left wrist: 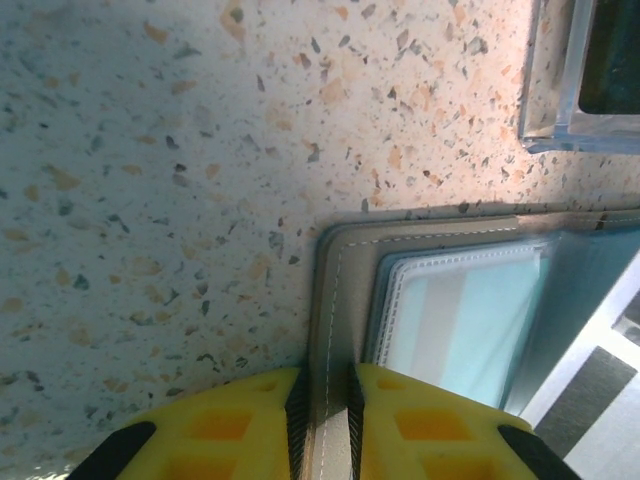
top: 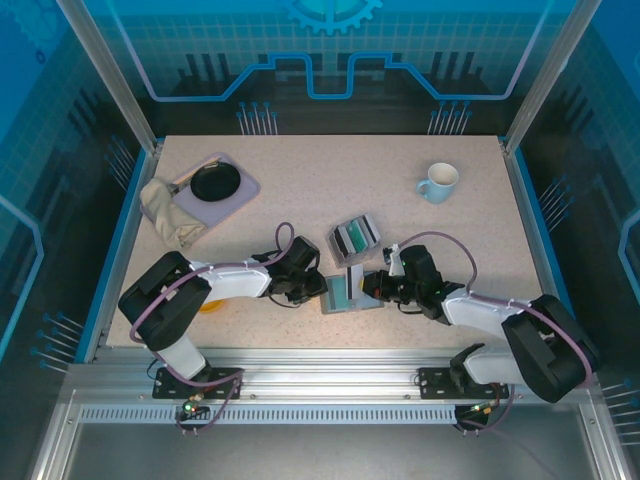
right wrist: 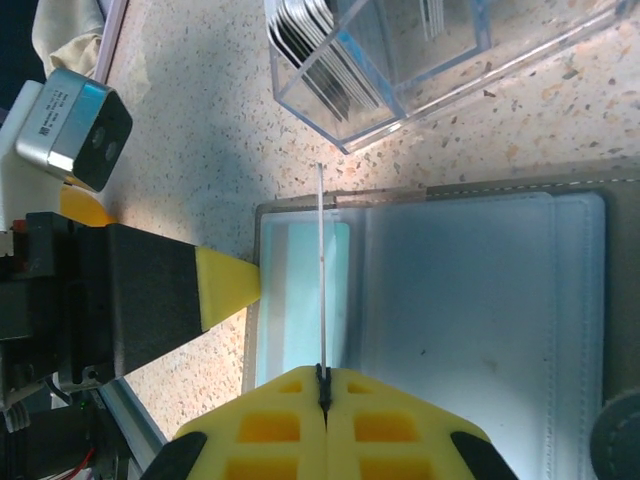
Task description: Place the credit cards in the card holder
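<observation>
The left gripper (left wrist: pixel 327 400) is pinching the edge of the open card holder (left wrist: pixel 334 300), steadying it beside the clear box (right wrist: pixel 385 70), while the right gripper (right wrist: pixel 323 385), clamped on a credit card (right wrist: pixel 321 280), is holding it edge-on for insertion

no text is reading clearly anywhere, and the small dark print running along the silver box (right wrist: pixel 72 128) is showing too blurred to make out.

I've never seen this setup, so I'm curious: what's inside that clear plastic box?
Thin cards stand on edge, side by side, in the clear box. Their faces are turned toward each other, so any print is hidden.
</observation>
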Robot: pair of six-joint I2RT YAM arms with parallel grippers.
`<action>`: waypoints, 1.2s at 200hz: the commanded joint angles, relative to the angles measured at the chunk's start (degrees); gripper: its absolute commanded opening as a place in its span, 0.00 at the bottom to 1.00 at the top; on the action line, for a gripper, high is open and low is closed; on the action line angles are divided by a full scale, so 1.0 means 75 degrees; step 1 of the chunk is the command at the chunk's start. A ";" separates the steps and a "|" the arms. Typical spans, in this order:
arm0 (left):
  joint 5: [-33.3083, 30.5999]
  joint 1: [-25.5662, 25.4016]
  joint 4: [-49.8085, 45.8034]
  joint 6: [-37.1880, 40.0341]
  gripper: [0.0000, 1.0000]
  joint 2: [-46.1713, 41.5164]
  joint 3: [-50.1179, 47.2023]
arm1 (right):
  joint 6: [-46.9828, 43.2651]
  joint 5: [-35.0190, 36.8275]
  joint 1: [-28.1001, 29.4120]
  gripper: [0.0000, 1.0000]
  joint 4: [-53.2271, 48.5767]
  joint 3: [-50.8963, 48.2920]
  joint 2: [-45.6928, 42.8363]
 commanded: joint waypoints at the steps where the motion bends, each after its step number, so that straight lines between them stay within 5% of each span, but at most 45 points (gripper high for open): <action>1: 0.0463 -0.0289 0.0250 0.0001 0.21 0.0543 0.0015 | -0.0133 -0.0095 -0.0091 0.01 0.0113 0.0010 0.0198; 95: 0.0451 -0.0295 0.0204 0.0005 0.21 0.0558 0.0031 | -0.0387 -0.0012 -0.0234 0.01 -0.0637 0.0174 -0.0377; 240: 0.0463 -0.0291 0.0185 0.0003 0.21 0.0591 0.0071 | -0.0104 -0.0066 0.0244 0.01 0.0444 0.0025 0.0710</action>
